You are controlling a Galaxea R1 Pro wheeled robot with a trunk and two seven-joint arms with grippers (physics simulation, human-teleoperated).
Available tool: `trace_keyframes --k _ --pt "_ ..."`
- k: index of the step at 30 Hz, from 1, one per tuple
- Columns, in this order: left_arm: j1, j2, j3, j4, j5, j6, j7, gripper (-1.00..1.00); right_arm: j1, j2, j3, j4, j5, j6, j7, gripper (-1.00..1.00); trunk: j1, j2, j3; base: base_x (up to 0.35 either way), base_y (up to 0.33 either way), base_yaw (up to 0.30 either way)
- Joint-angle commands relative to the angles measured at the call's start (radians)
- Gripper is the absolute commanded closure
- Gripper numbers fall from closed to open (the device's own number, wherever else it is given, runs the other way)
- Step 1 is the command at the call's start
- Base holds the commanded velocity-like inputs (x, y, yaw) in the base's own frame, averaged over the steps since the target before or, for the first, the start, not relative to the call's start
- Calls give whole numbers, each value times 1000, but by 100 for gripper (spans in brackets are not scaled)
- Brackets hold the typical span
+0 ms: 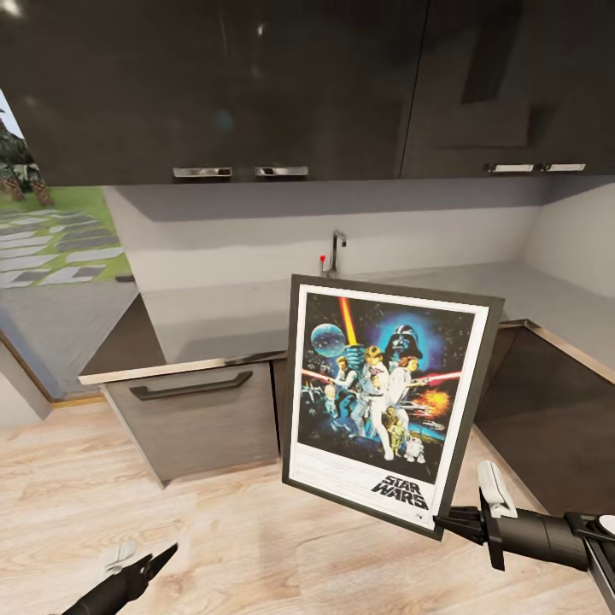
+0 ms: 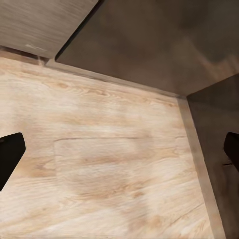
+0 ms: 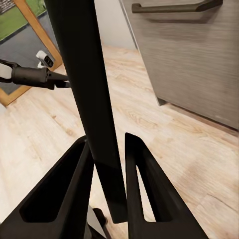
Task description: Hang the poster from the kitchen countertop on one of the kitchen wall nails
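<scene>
Nearest to us, our right end effector (image 1: 446, 518) has its two dark fingers (image 3: 144, 194) closed on the black frame of the poster (image 1: 384, 389), pinching the lower corner by the "STAR WARS" strip; in the right wrist view the frame edge (image 3: 89, 99) runs straight out from between the fingers, seated deep in the grip. The poster therefore stands in the air directly beyond that end effector, near upright and slightly tilted, picture side towards us, clear of the bench (image 1: 256, 316). Our left end effector (image 1: 158, 559) hangs low and well off to the far side of the poster, over the wooden floor (image 2: 109, 164); its fingertips (image 2: 10, 157) sit wide apart at the edges of its wrist view and carry nothing.

We judge the step in hand to be carrying the poster to a wall nail; no nail shows yet, so we would first turn to find one. A corner grip on a thin flat panel will lever easily; we would keep the hold firm, move slowly, and keep the free edges away from the lower cabinets (image 1: 192, 418), just past the poster, and the upper cabinets (image 1: 256, 85) above. Farther beyond lie the tap (image 1: 336, 252) and the pale wall (image 1: 256, 231).
</scene>
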Motion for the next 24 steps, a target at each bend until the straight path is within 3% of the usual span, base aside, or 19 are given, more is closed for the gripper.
trace_keyframes --k 1,10,24 --pt "-1 1 -8 3 7 -8 -1 -100 -1 0 -1 0 -2 13 5 100 1 -2 -2 0 0 0" --pt "-1 0 -8 13 8 -8 -1 -100 -1 0 1 0 -1 12 4 100 1 -2 -2 0 0 44" --pt "-1 0 -8 25 9 -9 2 -100 -1 0 2 0 0 12 3 100 1 -2 -2 0 11 259"
